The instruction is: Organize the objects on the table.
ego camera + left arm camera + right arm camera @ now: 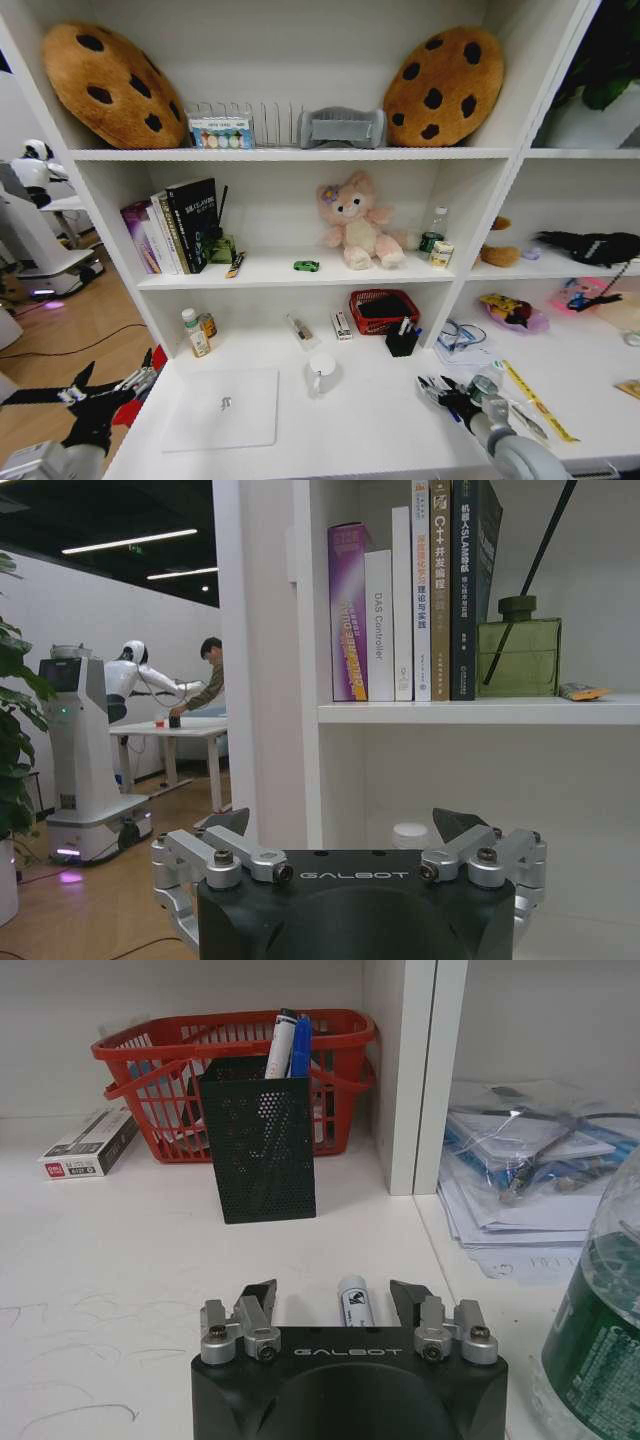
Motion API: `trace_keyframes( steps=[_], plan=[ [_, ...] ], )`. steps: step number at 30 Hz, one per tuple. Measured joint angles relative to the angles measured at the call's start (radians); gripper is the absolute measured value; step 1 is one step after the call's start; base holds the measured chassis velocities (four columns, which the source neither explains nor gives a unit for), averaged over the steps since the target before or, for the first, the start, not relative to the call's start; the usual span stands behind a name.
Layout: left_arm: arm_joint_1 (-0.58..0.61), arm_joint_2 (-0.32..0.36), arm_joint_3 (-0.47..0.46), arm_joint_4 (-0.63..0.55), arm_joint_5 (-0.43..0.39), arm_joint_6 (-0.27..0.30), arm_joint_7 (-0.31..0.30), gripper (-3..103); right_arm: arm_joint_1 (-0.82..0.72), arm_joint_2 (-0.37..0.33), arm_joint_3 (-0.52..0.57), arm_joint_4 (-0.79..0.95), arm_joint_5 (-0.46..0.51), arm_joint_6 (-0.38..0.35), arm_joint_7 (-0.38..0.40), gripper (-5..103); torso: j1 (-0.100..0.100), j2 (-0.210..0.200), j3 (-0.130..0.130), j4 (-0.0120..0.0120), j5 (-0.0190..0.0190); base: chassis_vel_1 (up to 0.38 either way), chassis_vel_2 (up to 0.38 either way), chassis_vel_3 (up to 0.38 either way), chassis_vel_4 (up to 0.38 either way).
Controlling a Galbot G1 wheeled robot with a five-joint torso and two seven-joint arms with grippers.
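Two pens (290,1045) stand in your black mesh holder (262,1140) on the counter (130,1250); your right end effector (335,1295) hovers spread around a marker (354,1305), left end effector (350,825) spread off the counter's edge.

"GALBOT" is showing in pale letters on the black body of the left gripper (355,840) and again on the right gripper (340,1298). On the shelf, the white book (379,625) is reading "DAS Controller" down its spine, and the tan book (440,590) is showing "C++" above some Chinese characters I can't make out.
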Motion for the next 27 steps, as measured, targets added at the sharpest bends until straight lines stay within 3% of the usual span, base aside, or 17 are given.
trace_keyframes(
  steps=[3,5,6,10,11,14,15,17,18,25,27],
  plan=[
    [0.0,0.0,0.0,0.0,0.0,0.0,0.0,100,0.016,-0.005,-0.015,-0.017,0.02,0.004,-0.004,60,0.0,0.0,0.0,0.0,0.0,0.0,0.0,0.0,0.0],
    [0.0,0.0,0.0,0.0,0.0,0.0,0.0,100,0.017,-0.006,-0.016,-0.019,0.02,0.005,-0.004,60,0.0,0.0,0.0,0.0,0.0,0.0,0.0,0.0,0.0],
    [0.0,0.0,0.0,0.0,0.0,0.0,0.0,100,0.018,-0.007,-0.017,-0.021,0.02,0.006,-0.004,50,0.0,0.0,0.0,0.0,0.0,0.0,0.0,0.0,0.0],
    [0.0,0.0,0.0,0.0,0.0,0.0,0.0,100,0.021,-0.009,-0.018,-0.027,0.021,0.006,-0.003,46,0.0,0.0,0.0,0.0,0.0,0.0,0.0,0.0,0.0],
    [0.0,0.0,0.0,0.0,0.0,0.0,0.0,100,0.022,-0.009,-0.019,-0.031,0.022,0.005,-0.002,37,0.0,0.0,0.0,0.0,0.0,0.0,0.0,0.0,0.0],
    [0.0,0.0,0.0,0.0,0.0,0.0,0.0,100,0.026,-0.009,-0.022,-0.036,0.023,0.005,0.005,37,0.0,0.0,0.0,0.0,-0.0001,0.0,0.0,0.0,0.0],
    [0.0,0.0,0.0,0.0,0.0,0.0,0.0,100,0.027,-0.009,-0.023,-0.039,0.022,0.005,0.007,27,0.0,0.0,0.0,0.0,-0.0001,0.0,0.0,0.0,0.0],
    [0.0,0.0,0.0,0.0,0.0,0.0,0.0,100,0.027,-0.009,-0.024,-0.04,0.02,0.005,0.009,27,0.0,0.0,0.0,0.0,-0.0001,0.0,0.0,0.0,0.0],
    [0.0,0.0,0.0,0.0,0.0,0.0,0.0,100,0.031,-0.008,-0.027,-0.043,0.014,0.008,0.016,16,0.0,0.0,0.0,0.0,-0.0001,0.0,0.0,0.0,0.0],
    [0.0,0.0,0.0,0.0,0.0,0.0,0.0,100,0.037,-0.006,-0.03,-0.036,0.018,0.022,0.021,13,0.0,0.0,0.0,-0.0002,0.0003,0.0,0.0,0.0,0.0],
    [0.0,0.0,0.0,0.0,0.0,0.0,0.0,100,0.057,-0.006,-0.03,0.014,0.043,0.055,0.027,13,0.0,0.0,0.0,-0.0001,0.0001,0.0,0.0,0.0,0.0]
  ],
)
